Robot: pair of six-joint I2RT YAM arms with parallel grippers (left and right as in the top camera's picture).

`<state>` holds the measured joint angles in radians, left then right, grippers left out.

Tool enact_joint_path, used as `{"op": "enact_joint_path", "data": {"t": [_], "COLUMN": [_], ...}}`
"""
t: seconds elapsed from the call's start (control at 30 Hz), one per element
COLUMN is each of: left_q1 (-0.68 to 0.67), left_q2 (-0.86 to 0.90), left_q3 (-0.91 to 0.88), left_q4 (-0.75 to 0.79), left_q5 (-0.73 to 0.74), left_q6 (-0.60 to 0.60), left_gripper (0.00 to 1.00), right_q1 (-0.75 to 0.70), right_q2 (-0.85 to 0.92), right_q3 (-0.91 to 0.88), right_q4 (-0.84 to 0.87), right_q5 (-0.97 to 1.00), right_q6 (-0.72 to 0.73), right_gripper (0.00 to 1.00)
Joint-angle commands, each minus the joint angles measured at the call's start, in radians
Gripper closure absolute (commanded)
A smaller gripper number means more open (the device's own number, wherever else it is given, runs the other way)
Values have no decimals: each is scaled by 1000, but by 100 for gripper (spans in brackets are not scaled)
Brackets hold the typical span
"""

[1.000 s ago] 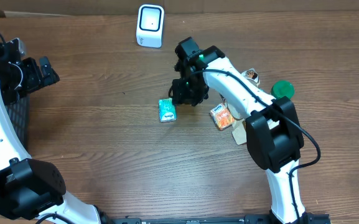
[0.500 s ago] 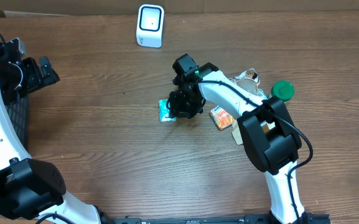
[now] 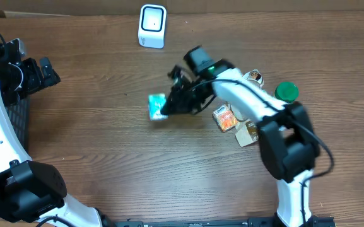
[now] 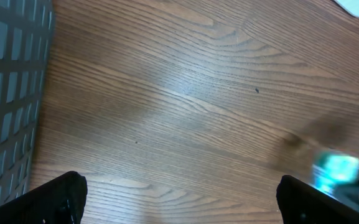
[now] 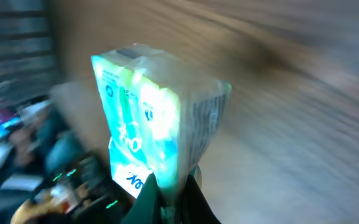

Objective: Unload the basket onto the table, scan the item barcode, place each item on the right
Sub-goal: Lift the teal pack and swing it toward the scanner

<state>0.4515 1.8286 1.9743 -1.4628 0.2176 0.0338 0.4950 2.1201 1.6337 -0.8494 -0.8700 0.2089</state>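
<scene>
The teal pocket-tissue pack (image 3: 157,105) looks light and soft: thin glossy film around a squashy block, so it should give under pressure and could slide or swivel in a narrow pinch. The firmest hold would be across the flat broad faces near the middle, leaving the printed faces bare for the reader. Here it is taken lower down. In the right wrist view the right gripper (image 3: 166,107) has its fingers pressed together on the bottom edge of the wrapper, and most of the pack stands free above them. That shows plenty of surface, but it is a hold that may let the pack droop or twist. Fine print runs down one narrow side, too blurred to say whether it is the barcode.

The pack sits near the middle of the wooden table (image 3: 106,157), apparently clear of the surface and well apart from the white barcode scanner (image 3: 152,26) at the far edge. The right arm reaches in from the near right, elbow bent, its wrist turned left with the pack jutting from its tip. The left gripper (image 3: 49,71) hangs at the far left with its fingers spread wide, holding nothing
</scene>
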Motion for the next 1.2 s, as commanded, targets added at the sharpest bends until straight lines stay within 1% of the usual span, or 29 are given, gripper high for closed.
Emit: {"op": "enact_joint_path", "data": {"t": [0.0, 0.07, 0.2, 0.37, 0.63, 0.73, 0.9, 1.07, 1.17], "left_q1": [-7, -7, -7, -7, -7, -7, -7, -7, -7], "left_q2": [-3, -3, -3, -3, -3, -3, -3, -3, -3], "left_q3": [3, 3, 3, 3, 3, 3, 3, 3, 3], "left_q4": [1, 1, 1, 1, 1, 1, 1, 1, 1], "left_q5": [11, 11, 11, 11, 11, 11, 11, 11, 11], "left_q6": [19, 19, 19, 19, 19, 19, 19, 19, 19], "left_gripper": [0, 1, 0, 0, 0, 0, 0, 1, 0], "right_q1": [-73, -113, -173, -224, -335, -339, -299, -230, -172], "right_q2": [-102, -102, -102, -102, -102, -102, -102, -102, -98], "right_q3": [5, 4, 4, 4, 4, 4, 5, 87, 228], "right_q4": [7, 6, 8, -19, -158, -168, -167, -190, -231], "right_q5": [-420, -561, -698, -700, -700, -672, -200, 145, 422], "right_q6": [-191, -254, -324, -330, -330, -320, -61, 59, 116], "right_gripper": [96, 96, 96, 96, 96, 96, 96, 96, 96]}}
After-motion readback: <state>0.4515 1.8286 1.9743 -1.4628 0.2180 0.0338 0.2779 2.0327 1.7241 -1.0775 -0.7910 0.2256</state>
